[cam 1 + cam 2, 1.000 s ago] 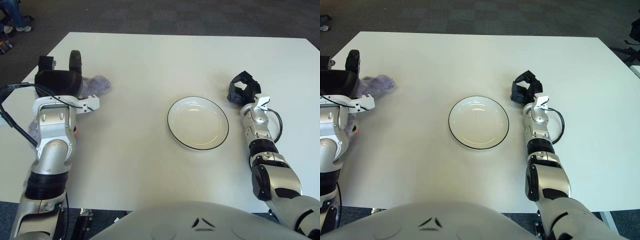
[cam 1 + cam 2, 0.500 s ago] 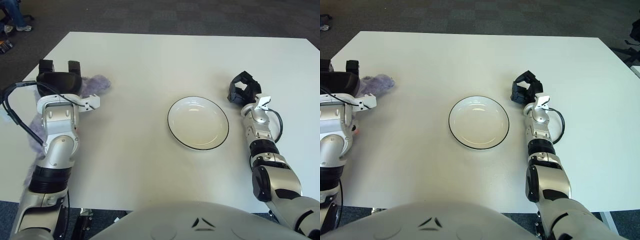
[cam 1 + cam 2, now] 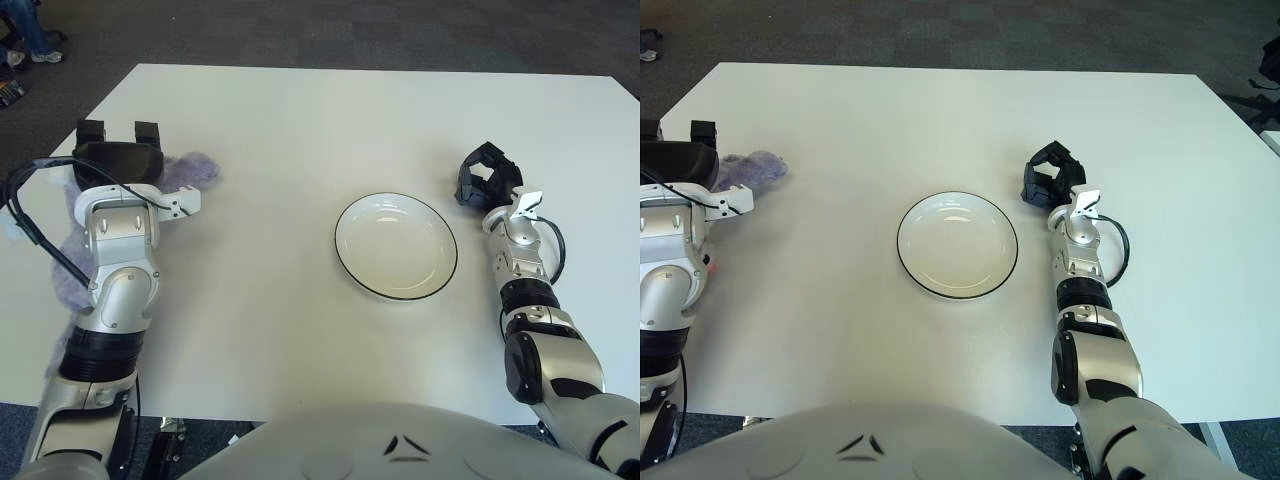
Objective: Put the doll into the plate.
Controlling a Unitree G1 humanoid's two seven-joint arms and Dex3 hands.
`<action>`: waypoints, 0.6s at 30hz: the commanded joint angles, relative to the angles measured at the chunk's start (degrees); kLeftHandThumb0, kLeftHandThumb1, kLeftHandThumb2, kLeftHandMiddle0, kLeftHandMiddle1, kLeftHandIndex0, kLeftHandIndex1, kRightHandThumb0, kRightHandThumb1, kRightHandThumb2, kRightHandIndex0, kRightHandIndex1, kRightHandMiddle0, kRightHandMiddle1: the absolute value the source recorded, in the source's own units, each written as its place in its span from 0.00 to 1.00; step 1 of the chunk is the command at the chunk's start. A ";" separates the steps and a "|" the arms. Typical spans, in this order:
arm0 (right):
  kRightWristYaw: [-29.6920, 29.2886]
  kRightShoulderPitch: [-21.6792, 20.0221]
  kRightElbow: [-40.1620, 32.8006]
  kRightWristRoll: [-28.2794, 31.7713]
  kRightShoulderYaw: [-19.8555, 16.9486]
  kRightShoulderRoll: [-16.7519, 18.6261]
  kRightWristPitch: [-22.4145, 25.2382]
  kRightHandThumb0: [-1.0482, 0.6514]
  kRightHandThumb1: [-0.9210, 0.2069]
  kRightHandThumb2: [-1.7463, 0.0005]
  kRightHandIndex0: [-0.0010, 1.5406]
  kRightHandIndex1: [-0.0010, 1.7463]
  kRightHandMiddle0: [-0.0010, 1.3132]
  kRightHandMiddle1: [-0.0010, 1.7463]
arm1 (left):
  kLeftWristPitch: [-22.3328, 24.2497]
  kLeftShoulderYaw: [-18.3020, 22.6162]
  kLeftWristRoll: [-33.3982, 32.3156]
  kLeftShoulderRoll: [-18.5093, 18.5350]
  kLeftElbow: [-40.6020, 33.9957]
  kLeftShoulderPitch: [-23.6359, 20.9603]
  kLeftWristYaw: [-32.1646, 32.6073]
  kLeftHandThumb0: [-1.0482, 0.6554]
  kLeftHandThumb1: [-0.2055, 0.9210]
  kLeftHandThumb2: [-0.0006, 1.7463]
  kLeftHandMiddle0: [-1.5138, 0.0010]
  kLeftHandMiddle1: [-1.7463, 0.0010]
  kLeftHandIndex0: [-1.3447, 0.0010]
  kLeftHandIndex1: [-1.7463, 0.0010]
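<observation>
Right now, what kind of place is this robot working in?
Probably an office or lab test area: a large white table on dark carpet, holding only a white plate and a purple plush doll.

You have white table (image 3: 300,120) filling view, dark carpet beyond far edge. White plate (image 3: 396,246) with dark rim sits flat right of table centre, nothing in it. Purple plush doll (image 3: 195,168) lies at left edge of table, well apart from plate, mostly hidden under robot's left arm; fuzzy end shows pointing toward centre, more purple visible low beside forearm.
</observation>
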 commanded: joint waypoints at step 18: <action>1.72 1.94 -1.44 0.86 -0.19 0.11 3.74 0.34 0.51 0.27 0.81 1.00 0.45 1.00 | 3.23 -1.74 -1.30 0.54 4.83 -2.08 1.59 0.75 0.59 0.61 0.70 0.00 0.99 0.34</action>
